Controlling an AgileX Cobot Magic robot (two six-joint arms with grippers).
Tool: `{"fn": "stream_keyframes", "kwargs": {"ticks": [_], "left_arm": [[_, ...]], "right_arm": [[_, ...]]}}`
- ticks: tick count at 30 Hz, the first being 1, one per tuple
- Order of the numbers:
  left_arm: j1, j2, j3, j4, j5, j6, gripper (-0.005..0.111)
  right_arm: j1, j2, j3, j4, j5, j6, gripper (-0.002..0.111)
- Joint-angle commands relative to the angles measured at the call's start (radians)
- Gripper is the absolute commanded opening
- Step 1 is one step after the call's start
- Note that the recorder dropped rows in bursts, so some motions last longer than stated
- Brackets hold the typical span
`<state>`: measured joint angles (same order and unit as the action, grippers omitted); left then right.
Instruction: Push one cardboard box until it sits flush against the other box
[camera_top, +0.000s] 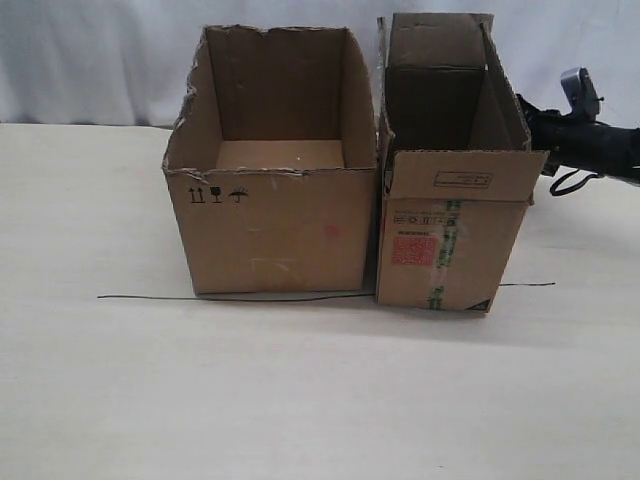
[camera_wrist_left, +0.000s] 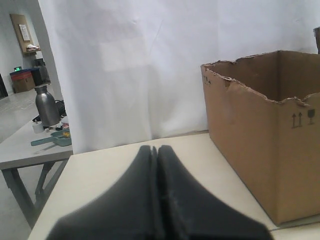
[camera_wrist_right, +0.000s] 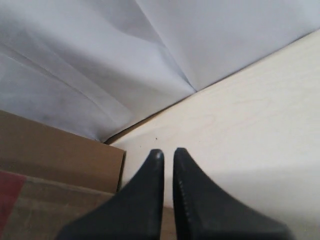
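Observation:
The narrow cardboard box (camera_top: 440, 240), flaps up and a red label on its front, stands right beside the wider other box (camera_top: 280, 225) with the torn rim; only a thin dark seam shows between them. My right arm (camera_top: 590, 140) reaches in behind the narrow box's right flap. In the right wrist view my right gripper (camera_wrist_right: 168, 151) is shut with a slim slit and nothing in it, its tips just past that cardboard box's (camera_wrist_right: 55, 160) wall. My left gripper (camera_wrist_left: 154, 148) is shut and empty, well above the table, well apart from the other box (camera_wrist_left: 265, 145).
A thin black line (camera_top: 200, 297) runs across the tabletop under the boxes' fronts. A white curtain (camera_top: 100, 60) hangs behind the table. Off the table's edge, the left wrist view shows a grey side table with a metal bottle (camera_wrist_left: 46, 105).

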<state>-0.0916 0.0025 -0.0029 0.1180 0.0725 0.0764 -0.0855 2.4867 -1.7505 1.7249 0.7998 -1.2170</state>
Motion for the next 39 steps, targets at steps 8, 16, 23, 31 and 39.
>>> {"fn": "stream_keyframes", "kwargs": {"ticks": [8,16,23,31,39], "left_arm": [[0.003,-0.002,0.003,0.001,-0.003,-0.004,0.000],[0.003,-0.002,0.003,0.001,-0.003,-0.004,0.000],[0.003,-0.002,0.003,0.001,-0.006,-0.004,0.000],[0.003,-0.002,0.003,0.003,-0.003,-0.004,0.000],[0.003,-0.002,0.003,0.003,-0.003,-0.004,0.000]], "right_arm": [[-0.002,-0.002,-0.005,0.019,0.044,-0.019,0.005],[0.004,-0.004,-0.050,0.019,0.140,0.000,0.005],[0.028,-0.004,-0.050,0.019,0.109,-0.003,0.005],[0.003,-0.004,-0.050,0.018,0.092,0.001,0.005],[-0.068,-0.051,-0.050,-0.170,0.249,0.103,0.005]]}}
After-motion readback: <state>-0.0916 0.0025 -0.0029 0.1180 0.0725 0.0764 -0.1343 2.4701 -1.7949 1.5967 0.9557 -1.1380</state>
